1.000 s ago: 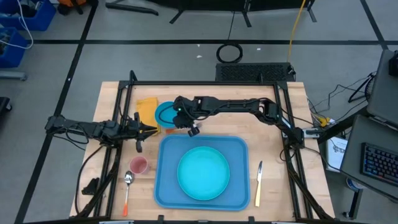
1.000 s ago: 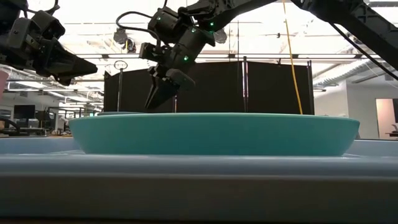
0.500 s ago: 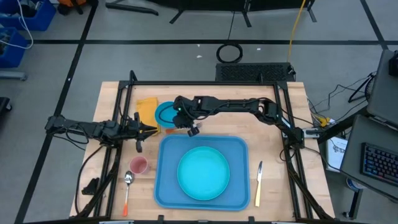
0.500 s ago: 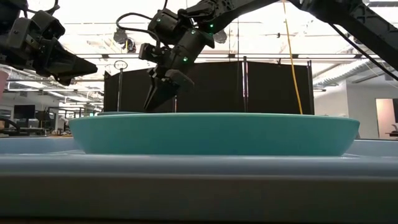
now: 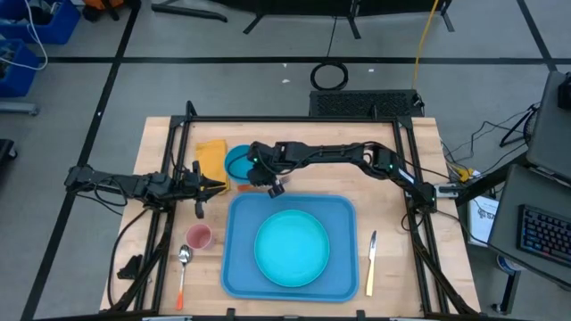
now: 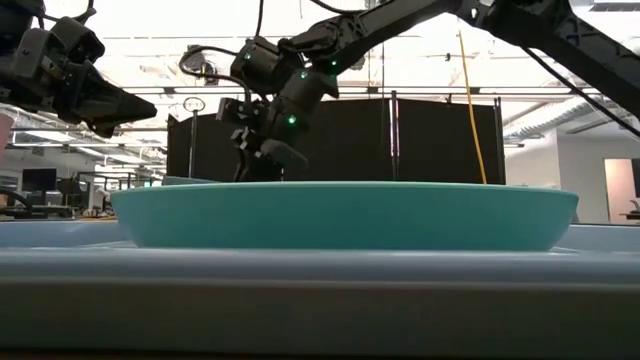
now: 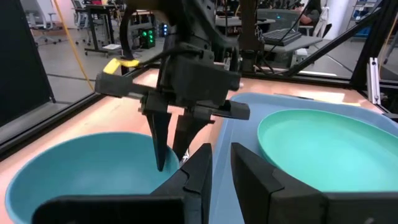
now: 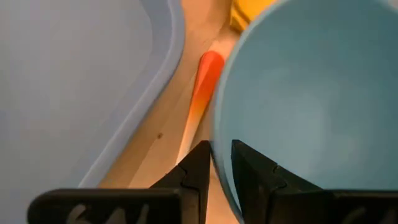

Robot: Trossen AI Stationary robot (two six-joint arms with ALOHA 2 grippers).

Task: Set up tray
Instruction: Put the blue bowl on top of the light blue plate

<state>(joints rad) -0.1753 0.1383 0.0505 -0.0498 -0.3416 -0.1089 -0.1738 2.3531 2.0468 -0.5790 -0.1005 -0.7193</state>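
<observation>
The blue tray (image 5: 239,267) lies near the table's near edge with a round turquoise plate (image 5: 292,247) flat on it. A small blue bowl (image 5: 234,162) stands on the wood beyond the tray's far left corner. My right gripper (image 5: 253,171) reaches down onto the bowl's rim on the tray side and is closing on it. In the low view the plate (image 6: 345,215) hides its fingertips. My left gripper (image 5: 219,186) hovers slightly open, just left of the bowl (image 7: 74,168), touching nothing. My right gripper straddles the bowl's rim (image 8: 219,134) on the side facing the tray, one finger (image 8: 249,171) inside the bowl and one finger (image 8: 194,168) outside. The fingers come from above, pointing down. The bowl stands upright on the table.
A yellow cloth (image 5: 211,156) lies left of the bowl, and an orange object (image 8: 204,81) lies between bowl and tray (image 8: 74,74). A pink cup (image 5: 198,236) and an orange-handled spoon (image 5: 182,267) sit left of the tray, a knife (image 5: 371,260) right of it.
My right gripper has moved down and slightly toward the table's left, from above the bowl's edge onto its rim. In the low view its fingertips have sunk behind the plate.
</observation>
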